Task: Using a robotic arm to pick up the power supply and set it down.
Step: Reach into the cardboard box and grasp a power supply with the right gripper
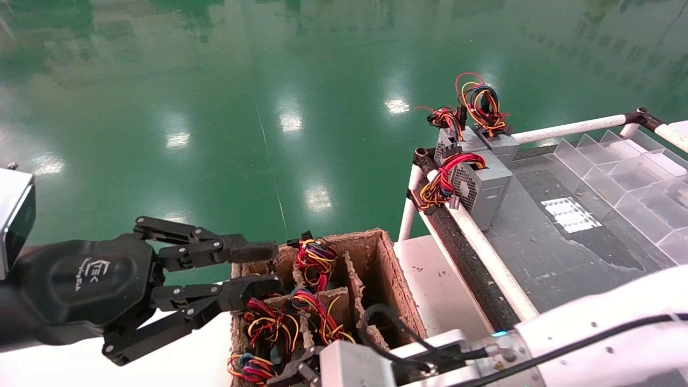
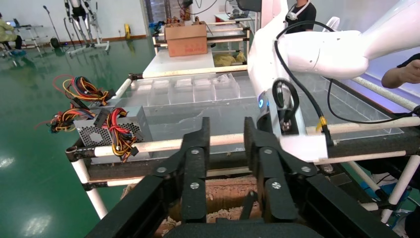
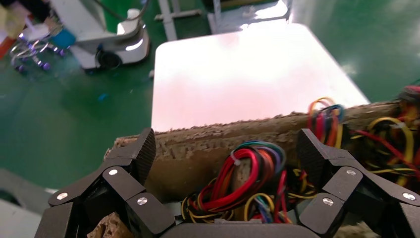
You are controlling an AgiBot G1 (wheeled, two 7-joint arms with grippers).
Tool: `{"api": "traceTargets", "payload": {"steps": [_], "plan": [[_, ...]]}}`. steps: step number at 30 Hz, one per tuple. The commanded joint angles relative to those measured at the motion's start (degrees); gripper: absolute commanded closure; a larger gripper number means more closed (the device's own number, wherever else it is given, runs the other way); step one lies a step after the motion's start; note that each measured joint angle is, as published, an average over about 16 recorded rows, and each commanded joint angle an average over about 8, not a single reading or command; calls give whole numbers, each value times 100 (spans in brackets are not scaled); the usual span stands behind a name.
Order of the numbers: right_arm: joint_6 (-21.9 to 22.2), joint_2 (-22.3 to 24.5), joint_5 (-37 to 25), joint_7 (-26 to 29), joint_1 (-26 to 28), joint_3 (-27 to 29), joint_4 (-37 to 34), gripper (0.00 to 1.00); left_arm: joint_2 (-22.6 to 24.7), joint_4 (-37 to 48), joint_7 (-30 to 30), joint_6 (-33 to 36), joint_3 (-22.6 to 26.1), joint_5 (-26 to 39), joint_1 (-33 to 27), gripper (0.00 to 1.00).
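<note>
Several power supplies stand upright in a cardboard box, only their coloured wire bundles showing. My right gripper hangs open at the box's near end. Its fingers straddle the red looped bundle of one power supply without touching it. My left gripper is only slightly open and holds nothing; it hovers over the box's far left corner. Another slim grey power supply with a tall wire loop stands on the table at the right.
A grey unit with a mesh side and drooping red wires stands by the white rail of the right-hand table. Clear plastic dividers sit farther right. A white tabletop lies to the left and right of the box. Green floor lies ahead.
</note>
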Motion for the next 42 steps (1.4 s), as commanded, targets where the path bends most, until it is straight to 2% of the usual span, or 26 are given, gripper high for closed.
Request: {"api": "traceTargets", "payload": {"steps": [1,6,7,14,15,27,42], "plan": [[-47,-108,-116,31,92,-91,-72,0,0,0,0,0,0,0,0,0],[-81,-274,-310,17,233,-213,-206,0,0,0,0,0,0,0,0,0],[-86,-303,-346,10,261,-233,-221,7,0,0,0,0,0,0,0,0],[-72,-470,-625,-41,430,-362,-212,94,0,0,0,0,0,0,0,0],[-61,-489,-659,-47,441,-377,-207,100,0,0,0,0,0,0,0,0],[-33,-602,-826,-63,455,-479,-190,100,0,0,0,0,1,-1,0,0],[-71,-371,-582,-197,266,-352,-164,100,0,0,1,0,1,-1,0,0]]}}
